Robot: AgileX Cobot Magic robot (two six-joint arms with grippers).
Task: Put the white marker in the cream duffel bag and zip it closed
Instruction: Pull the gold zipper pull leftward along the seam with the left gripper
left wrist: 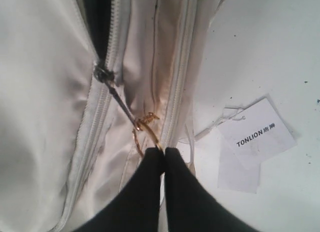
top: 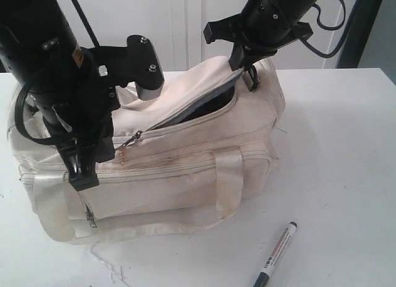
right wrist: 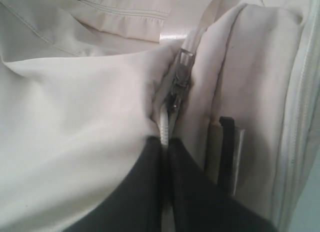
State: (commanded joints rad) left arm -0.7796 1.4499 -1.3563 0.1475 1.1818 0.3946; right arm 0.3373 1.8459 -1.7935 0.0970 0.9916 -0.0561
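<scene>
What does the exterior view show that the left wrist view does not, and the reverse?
Only the exterior view: the white marker lying on the table, apart from the cream duffel bag, and the right gripper at one end of the bag. Only the left wrist view: the paper tag printed TONLION, and the left gripper shut on the gold zip pull. Both: the cream duffel bag with its top zip partly open.
</scene>
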